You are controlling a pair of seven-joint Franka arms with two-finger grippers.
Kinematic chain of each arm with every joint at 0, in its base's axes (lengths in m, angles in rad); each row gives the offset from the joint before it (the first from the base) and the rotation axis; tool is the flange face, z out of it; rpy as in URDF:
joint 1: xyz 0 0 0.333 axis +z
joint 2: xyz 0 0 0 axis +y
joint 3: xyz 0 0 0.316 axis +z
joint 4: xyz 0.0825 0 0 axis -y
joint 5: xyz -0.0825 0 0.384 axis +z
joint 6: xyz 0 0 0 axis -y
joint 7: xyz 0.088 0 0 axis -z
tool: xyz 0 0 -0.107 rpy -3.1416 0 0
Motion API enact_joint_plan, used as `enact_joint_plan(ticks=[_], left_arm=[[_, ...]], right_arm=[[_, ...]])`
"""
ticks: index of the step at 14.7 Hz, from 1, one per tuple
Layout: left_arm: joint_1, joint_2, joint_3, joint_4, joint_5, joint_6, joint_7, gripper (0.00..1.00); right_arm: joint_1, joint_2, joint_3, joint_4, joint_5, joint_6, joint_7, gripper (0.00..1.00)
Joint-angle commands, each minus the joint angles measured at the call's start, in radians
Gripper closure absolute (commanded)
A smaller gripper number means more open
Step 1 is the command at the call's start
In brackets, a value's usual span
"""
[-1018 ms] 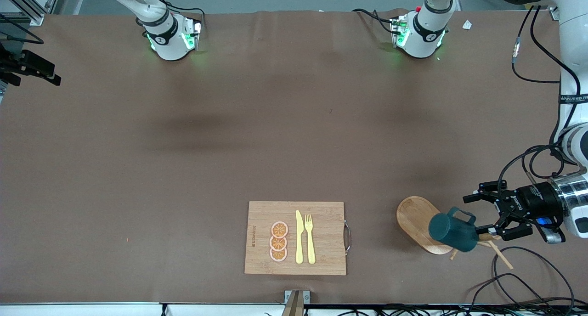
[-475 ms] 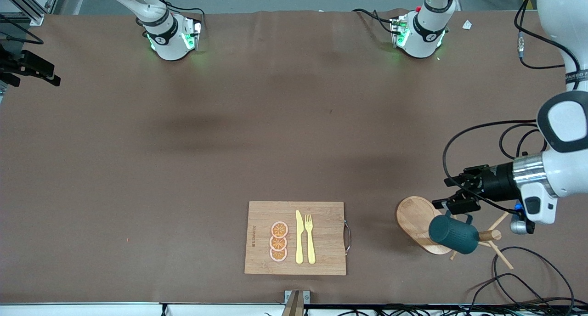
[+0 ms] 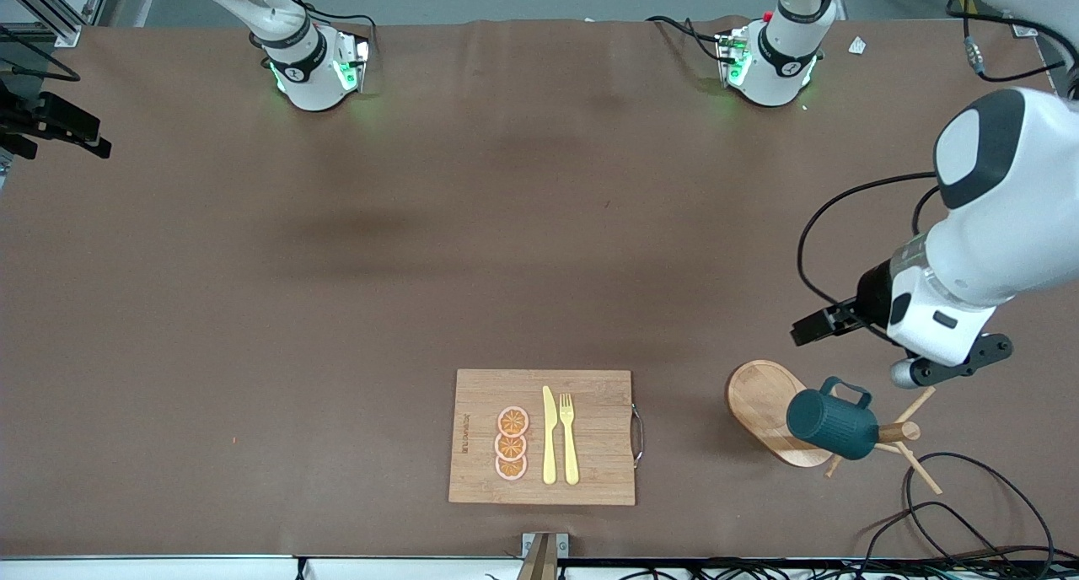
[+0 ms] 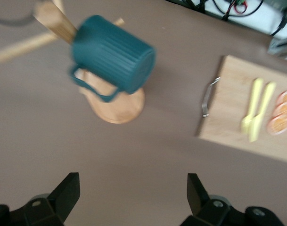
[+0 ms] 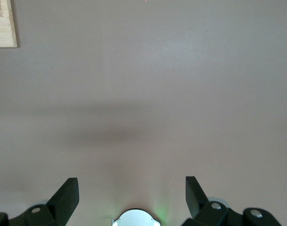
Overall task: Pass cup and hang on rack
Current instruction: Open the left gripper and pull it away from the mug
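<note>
Front view: near the bench's camera-side edge, at the left arm's end, the cup (image 3: 832,425) hangs tilted on the rack (image 3: 771,410), long axis slanting, closed bottom toward the cutting board (image 3: 542,437). The left gripper (image 3: 807,329), fingers spread and empty, has pulled away above bare bench, so hanging looks done. The right gripper (image 5: 132,195) waits, spread.

A rectangular light wooden cutting board (image 3: 541,437) with a metal handle (image 3: 638,433) lies on the brown tabletop (image 3: 421,251). On it lie three round orange slices (image 3: 512,443), a pale yellow plastic knife (image 3: 549,435) and a pale yellow plastic fork (image 3: 569,437) side by side. Black cables (image 3: 952,512) lie near the tabletop's corner.
</note>
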Motion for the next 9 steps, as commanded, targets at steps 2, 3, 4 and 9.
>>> enact_joint_plan(ticks=[2, 3, 4, 9], left_arm=[[0.012, -0.107, -0.002, -0.027, 0.142, -0.086, 0.15, 0.0], [0.01, -0.132, -0.002, -0.027, 0.145, -0.1, 0.159, 0.0], [0.009, -0.152, -0.004, -0.027, 0.139, -0.121, 0.167, 0.0], [0.003, -0.227, 0.064, -0.029, 0.04, -0.284, 0.218, 0.0]], right_arm=[[-0.007, -0.025, 0.008, -0.022, -0.012, 0.008, -0.009, 0.0], [-0.007, -0.025, 0.008, -0.022, -0.012, 0.008, -0.009, 0.0], [-0.006, -0.025, 0.008, -0.022, -0.012, 0.008, -0.009, 0.0], [-0.006, -0.025, 0.008, -0.022, -0.012, 0.008, -0.009, 0.0]])
